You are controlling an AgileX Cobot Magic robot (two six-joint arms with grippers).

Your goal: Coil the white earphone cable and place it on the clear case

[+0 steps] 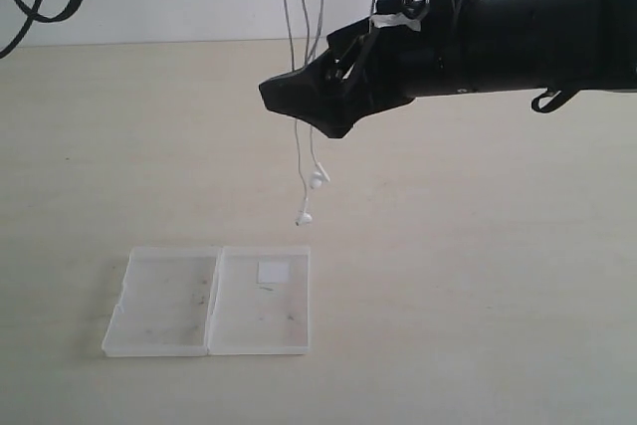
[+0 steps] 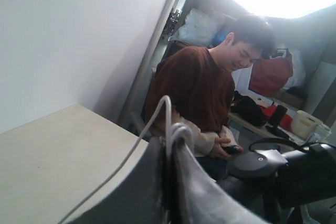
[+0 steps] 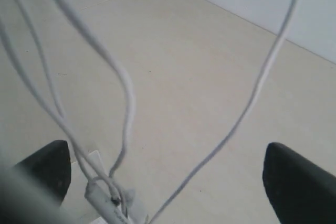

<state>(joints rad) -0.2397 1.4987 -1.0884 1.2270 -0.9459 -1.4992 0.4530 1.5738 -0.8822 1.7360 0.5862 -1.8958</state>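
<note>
The white earphone cable [image 1: 297,151] hangs in several strands from above the exterior view, its two earbuds [image 1: 317,181] dangling just above the clear case [image 1: 159,301]. The case lies opened flat on the table, a white sticker [image 1: 273,272] in its right half. My right gripper [image 1: 304,111] reaches in from the right at mid height. In the right wrist view it [image 3: 168,177] stands wide open, with cable strands [image 3: 126,103] hanging between the fingers and touching neither. My left gripper [image 2: 170,137] is shut on the cable [image 2: 119,165], high up and outside the exterior view.
A black cable loop [image 1: 45,2] hangs at the top left of the exterior view. In the left wrist view a person in a brown sweater [image 2: 194,87] sits beyond the table edge. The table top [image 1: 478,296] spreads beige around the case.
</note>
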